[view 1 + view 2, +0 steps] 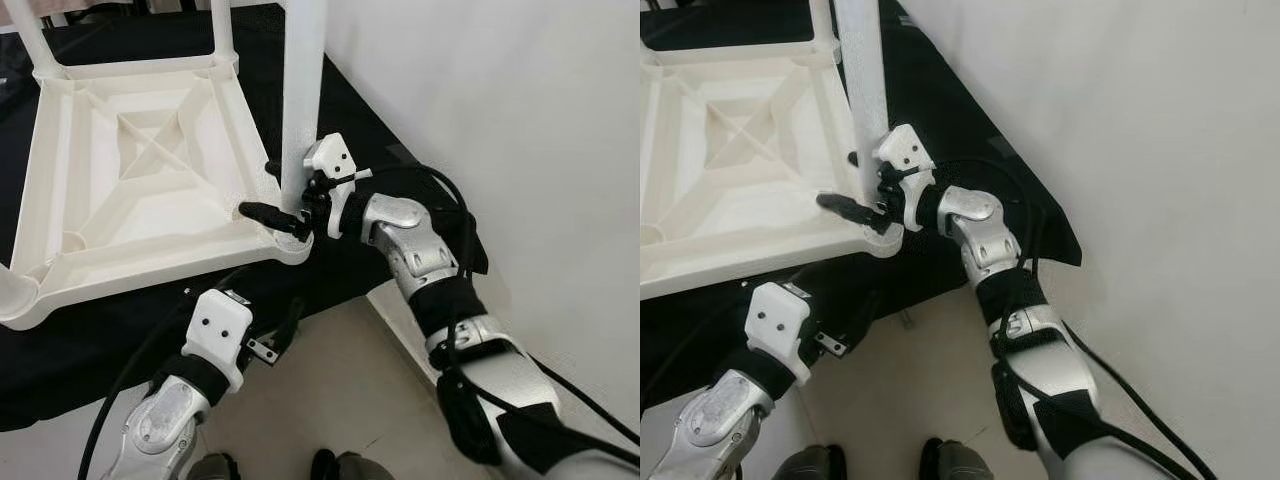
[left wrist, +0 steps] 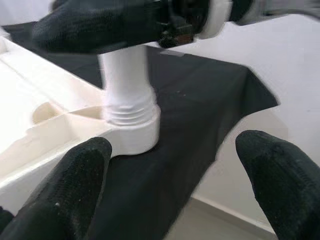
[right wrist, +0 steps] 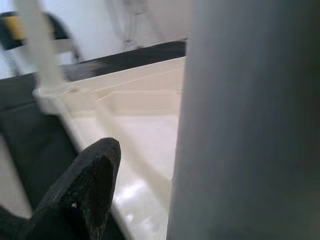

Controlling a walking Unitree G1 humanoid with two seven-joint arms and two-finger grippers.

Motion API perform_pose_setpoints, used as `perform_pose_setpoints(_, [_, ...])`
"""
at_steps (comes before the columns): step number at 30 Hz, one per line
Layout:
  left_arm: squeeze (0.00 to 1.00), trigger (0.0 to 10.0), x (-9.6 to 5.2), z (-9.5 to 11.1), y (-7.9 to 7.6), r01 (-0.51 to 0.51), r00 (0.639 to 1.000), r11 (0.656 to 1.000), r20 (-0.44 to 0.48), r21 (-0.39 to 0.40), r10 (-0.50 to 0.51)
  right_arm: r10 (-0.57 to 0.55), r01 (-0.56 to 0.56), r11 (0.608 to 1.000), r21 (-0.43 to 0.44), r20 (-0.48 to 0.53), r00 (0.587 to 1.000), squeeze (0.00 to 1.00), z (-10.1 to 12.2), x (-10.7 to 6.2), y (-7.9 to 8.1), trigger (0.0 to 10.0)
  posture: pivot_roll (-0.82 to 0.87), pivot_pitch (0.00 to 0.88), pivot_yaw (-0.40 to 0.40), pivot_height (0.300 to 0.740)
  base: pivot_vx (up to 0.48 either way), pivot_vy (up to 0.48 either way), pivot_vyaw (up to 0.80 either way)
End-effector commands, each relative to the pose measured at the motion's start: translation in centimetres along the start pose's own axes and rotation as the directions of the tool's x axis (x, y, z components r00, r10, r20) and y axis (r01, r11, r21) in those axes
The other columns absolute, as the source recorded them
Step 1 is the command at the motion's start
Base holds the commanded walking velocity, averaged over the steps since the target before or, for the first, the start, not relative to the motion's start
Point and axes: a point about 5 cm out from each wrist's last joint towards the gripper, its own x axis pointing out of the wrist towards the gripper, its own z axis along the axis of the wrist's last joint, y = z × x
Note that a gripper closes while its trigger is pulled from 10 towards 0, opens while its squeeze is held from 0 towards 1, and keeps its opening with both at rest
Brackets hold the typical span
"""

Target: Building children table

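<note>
Apparently right gripper (image 1: 283, 196) fingers stand open around the white leg (image 1: 300, 90) in the upturned tabletop (image 1: 130, 170) corner, far finger hidden; left gripper (image 2: 175, 175) fingers apart, below the edge.

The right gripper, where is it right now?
In the left eye view, the right gripper is open around the white table leg just above the near right corner socket of the upturned tabletop, beside the wall.
</note>
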Motion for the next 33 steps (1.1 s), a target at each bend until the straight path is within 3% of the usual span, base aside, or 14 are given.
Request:
perform_pose_setpoints(1, [0.00, 10.0, -0.2, 0.0, -0.4, 0.027, 1.000, 1.000, -0.010, -0.008, -0.027, 0.066, -0.066, 0.998, -0.001, -0.015, 0.998, 0.00, -0.4, 0.5, 0.6, 10.0, 0.22, 0.197, -0.132, 0.740, 0.000, 0.000, 0.00])
perform_pose_setpoints(10, [0.00, 10.0, -1.1, 0.6, -0.3, -0.015, 1.000, 1.000, -0.001, -0.002, 0.015, 0.106, -0.099, 0.992, 0.075, -0.096, 0.990, 0.00, -2.8, -0.7, 0.3, 10.0, 0.24, 0.200, -0.143, 0.740, 0.000, 0.000, 0.00])
perform_pose_setpoints(15, [0.00, 10.0, -1.5, 1.0, -0.1, -0.042, 0.999, 0.999, 0.006, 0.006, 0.042, 0.067, -0.049, 0.991, 0.124, -0.146, 0.987, 0.00, -4.7, -1.9, 0.3, 10.0, 0.24, 0.201, -0.148, 0.740, 0.000, 0.000, 0.00])
perform_pose_setpoints(16, [0.00, 10.0, -1.8, 1.1, 0.0, -0.051, 0.999, 0.999, 0.005, 0.006, 0.051, 0.030, -0.009, 0.991, 0.135, -0.154, 0.988, 0.00, -5.2, -2.2, 0.1, 3.2, 0.24, 0.201, -0.151, 0.740, 0.000, 0.000, 0.00])
perform_pose_setpoints(19, [0.00, 10.0, -1.9, 1.1, 0.0, -0.055, 0.998, 0.998, 0.002, 0.006, 0.055, 0.010, 0.011, 0.990, 0.140, -0.147, 0.989, 0.00, -5.2, -2.2, -0.1, 3.2, 0.24, 0.201, -0.151, 0.740, 0.000, 0.000, 0.00])
perform_pose_setpoints(20, [0.00, 10.0, -2.0, 1.1, 0.0, -0.063, 0.998, 0.998, 0.001, 0.005, 0.063, -0.008, 0.028, 0.988, 0.149, -0.133, 0.991, 0.00, -5.1, -2.3, -0.2, 0.0, 0.25, 0.200, -0.155, 0.740, 0.000, 0.000, 0.00])
perform_pose_setpoints(29, [0.00, 10.0, -2.4, 1.2, -0.1, -0.087, 0.996, 0.996, -0.003, -0.001, 0.087, -0.082, 0.097, 0.976, 0.195, -0.086, 0.993, 0.00, -4.8, -2.8, -1.0, 0.0, 0.25, 0.201, -0.162, 0.740, 0.000, 0.000, 0.00])
perform_pose_setpoints(30, [0.00, 10.0, -2.9, 1.0, -0.2, -0.103, 0.995, 0.995, -0.015, -0.003, 0.103, -0.159, 0.172, 0.962, 0.212, -0.077, 0.984, 0.00, -5.0, -3.3, -1.5, 0.0, 0.25, 0.199, -0.173, 0.740, 0.000, 0.000, 0.00])
perform_pose_setpoints(31, [0.00, 10.0, -2.9, 1.0, -0.2, -0.103, 0.995, 0.995, -0.015, -0.003, 0.103, -0.159, 0.172, 0.962, 0.212, -0.077, 0.984, 0.00, -5.0, -3.3, -1.5, 0.0, 0.25, 0.199, -0.173, 0.740, 0.000, 0.000, 0.00])
perform_pose_setpoints(33, [0.00, 10.0, -3.8, 0.7, -0.3, -0.129, 0.991, 0.992, -0.039, -0.012, 0.129, -0.330, 0.343, 0.906, 0.248, -0.093, 0.939, 0.00, -6.2, -4.4, -1.9, 0.0, 0.24, 0.205, -0.179, 0.740, 0.000, 0.000, 0.00])
